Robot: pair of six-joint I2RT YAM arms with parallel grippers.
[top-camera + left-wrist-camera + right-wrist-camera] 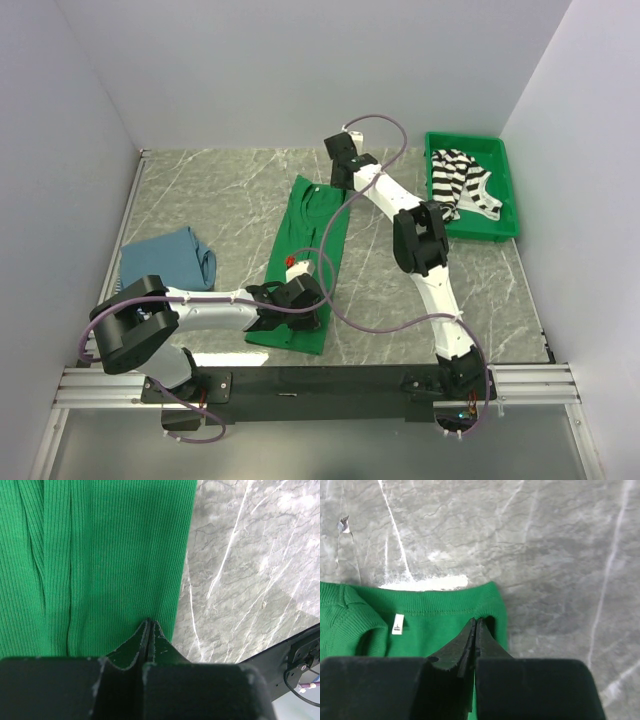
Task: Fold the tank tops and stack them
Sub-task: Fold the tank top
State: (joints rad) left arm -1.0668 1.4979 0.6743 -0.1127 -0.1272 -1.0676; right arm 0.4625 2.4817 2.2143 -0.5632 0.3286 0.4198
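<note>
The green tank top (310, 245) lies lengthwise in the middle of the table, its neck end at the far side. My left gripper (312, 300) sits at its near hem, jaws shut and pinching the ribbed green cloth (100, 555) close to its right edge; the fingertips (149, 622) meet on the fabric. My right gripper (342, 183) is at the far end, shut on the top's right corner (492, 600), where the cloth puckers around the tips (476, 621). A white label (397, 624) shows inside the neck. A blue tank top (170, 258) lies folded at the left.
A green plastic bin (512, 195) stands at the far right with a black-and-white striped top (460, 180) in it. White walls close in the table on three sides. A black rail (300, 385) carrying the arm bases runs along the near edge.
</note>
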